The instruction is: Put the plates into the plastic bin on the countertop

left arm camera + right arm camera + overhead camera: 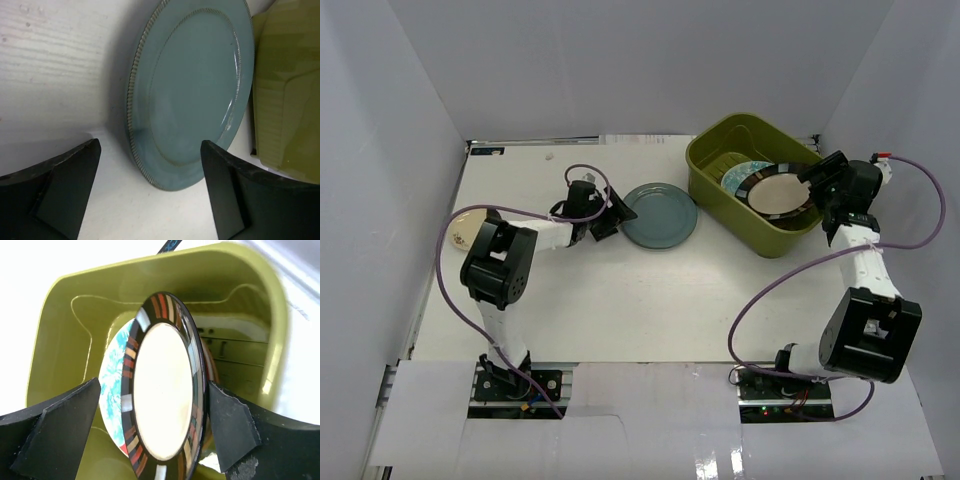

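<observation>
The striped-rim plate (pixel 165 405) leans inside the plastic bin (pixel 760 238), at the far right corner of the countertop (pixel 620 310), partly on the floral plate (pixel 112 375). The right gripper (pixel 154 386) hangs over the bin's right rim, its fingers spread wide on both sides of this plate. A gap shows at one finger, so I judge nothing is gripped.

The teal plate (pixel 660 216) lies flat just beside the bin's left wall. The left gripper (pixel 616 214), fingers also wide apart and empty, faces the plate's left rim, probably to take it there. Toward the near edge the countertop is bare. Another small plate (pixel 468 228) lies at the left edge.
</observation>
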